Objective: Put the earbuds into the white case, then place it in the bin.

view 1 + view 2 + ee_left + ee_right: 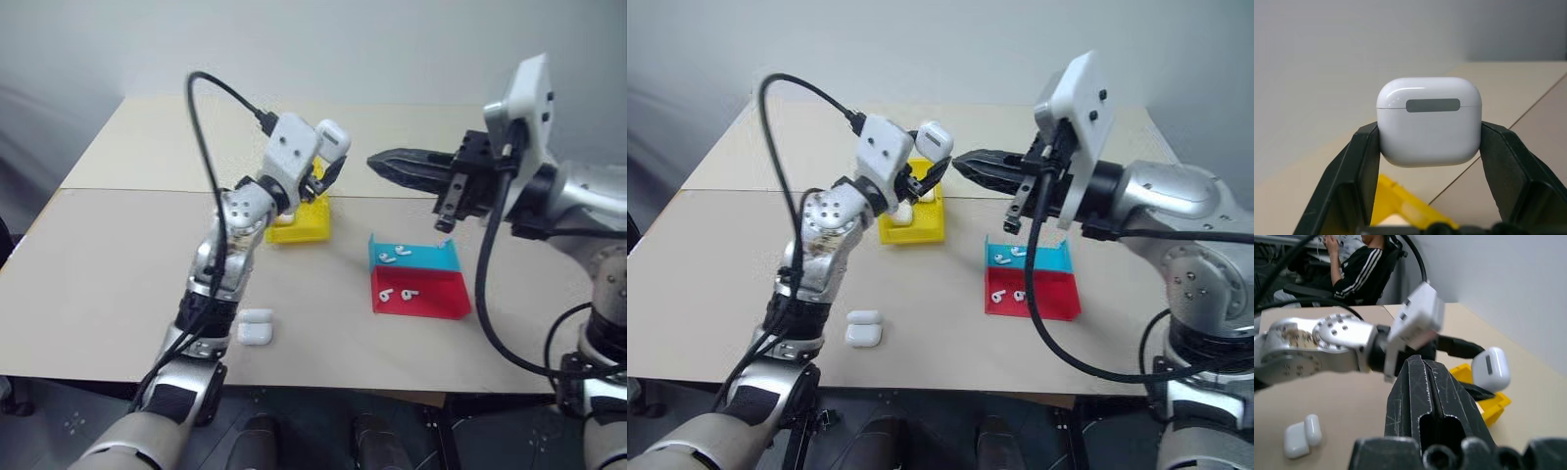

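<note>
Holding a white case (1429,121) aloft, lid shut, the left hand (328,162) clamps it between both fingers above the yellow bin (300,223).

Seen from the left wrist, the case stands upright — lid up, grey hinge strip facing the camera, long axis running across the fingers. The right hand (965,164) is pinched shut on nothing, pointing level toward the case, tips just beside it. Another case lies open on the surface near its front edge. Four earbuds — two in the teal tray (441,257), two in the red tray (441,292).
</note>
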Motion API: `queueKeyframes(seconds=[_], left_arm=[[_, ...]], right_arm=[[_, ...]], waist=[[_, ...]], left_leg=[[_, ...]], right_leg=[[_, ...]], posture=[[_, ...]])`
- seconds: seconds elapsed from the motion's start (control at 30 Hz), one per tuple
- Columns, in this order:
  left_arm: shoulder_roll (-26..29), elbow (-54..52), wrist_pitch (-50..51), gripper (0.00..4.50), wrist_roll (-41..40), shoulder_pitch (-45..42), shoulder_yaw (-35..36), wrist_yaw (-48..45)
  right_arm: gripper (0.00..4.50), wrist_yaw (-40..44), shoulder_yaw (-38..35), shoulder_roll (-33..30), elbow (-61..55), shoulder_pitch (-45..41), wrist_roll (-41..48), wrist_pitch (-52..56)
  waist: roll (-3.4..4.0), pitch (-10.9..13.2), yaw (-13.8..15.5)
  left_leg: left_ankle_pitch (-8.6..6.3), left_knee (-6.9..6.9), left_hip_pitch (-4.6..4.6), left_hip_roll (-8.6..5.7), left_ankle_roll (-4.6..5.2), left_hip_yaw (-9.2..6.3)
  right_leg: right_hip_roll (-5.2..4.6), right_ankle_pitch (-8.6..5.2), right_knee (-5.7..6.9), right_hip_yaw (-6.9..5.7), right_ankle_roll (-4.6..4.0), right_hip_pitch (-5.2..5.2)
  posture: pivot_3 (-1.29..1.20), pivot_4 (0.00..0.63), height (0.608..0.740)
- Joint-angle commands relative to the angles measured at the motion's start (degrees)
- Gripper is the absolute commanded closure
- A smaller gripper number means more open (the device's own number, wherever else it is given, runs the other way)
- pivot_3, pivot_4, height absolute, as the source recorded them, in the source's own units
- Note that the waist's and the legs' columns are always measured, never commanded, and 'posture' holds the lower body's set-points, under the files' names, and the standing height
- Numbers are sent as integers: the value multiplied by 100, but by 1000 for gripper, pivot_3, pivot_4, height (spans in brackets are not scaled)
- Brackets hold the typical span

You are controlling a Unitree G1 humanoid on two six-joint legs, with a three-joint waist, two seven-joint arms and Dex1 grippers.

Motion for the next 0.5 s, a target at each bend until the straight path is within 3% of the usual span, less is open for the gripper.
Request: queueKeyframes(seconds=[0.03, 0.13, 0.4, 0.5], left_arm=[[106, 146, 988, 1747, 558, -594, -137, 441], [-195, 195, 1618, 1747, 108, -666, 358, 586], [-157, 531, 2012, 1747, -3, -723, 304, 454], [-164, 677, 1982, 733, -89, -716, 323, 403]], right_arm=[[4484, -411, -27, 74, -204, 44, 104, 178], [4484, -505, 63, 8, -175, 162, 24, 248], [4484, -618, 207, -164, -111, 330, -117, 375], [4500, -663, 264, -159, -174, 376, -180, 388]], waist=[[0, 0, -10], [0, 0, -31], [0, 0, -33], [0, 0, -34]], left_leg=[[0, 1, -1, 0, 0, 0], [0, 0, 2, -2, 0, 0], [0, -1, -4, -2, 0, 0], [0, -1, -3, -2, 0, 0]], right_leg=[[0, 0, -3, 0, 0, -1], [-1, 0, -16, -1, 0, 0], [-1, 0, -15, -1, 0, -5], [-1, 0, -16, 0, 0, -5]], posture=[[0, 150, 740], [0, 150, 740], [0, 150, 740], [0, 150, 740]])
